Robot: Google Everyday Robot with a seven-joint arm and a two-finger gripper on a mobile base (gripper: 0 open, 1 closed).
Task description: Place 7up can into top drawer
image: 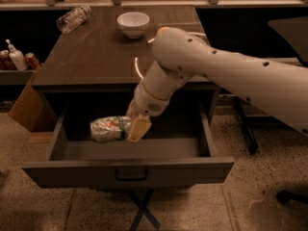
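Note:
The 7up can (109,129), green and white, lies sideways in my gripper (131,128), which is shut on its right end. The can hangs inside the open top drawer (126,170), left of the middle, just above the drawer floor. I cannot tell whether it touches the floor. The drawer is pulled well out from the dark-topped cabinet (96,57), and its flat front shows a small dark centre handle (131,174). My white arm reaches down from the upper right over the cabinet edge.
A white bowl (133,23) and a clear plastic bottle (73,18) lying on its side are on the cabinet top. Red cans (32,60) and a white bottle (16,57) stand on a shelf at left. A cardboard box (26,105) sits beside the cabinet.

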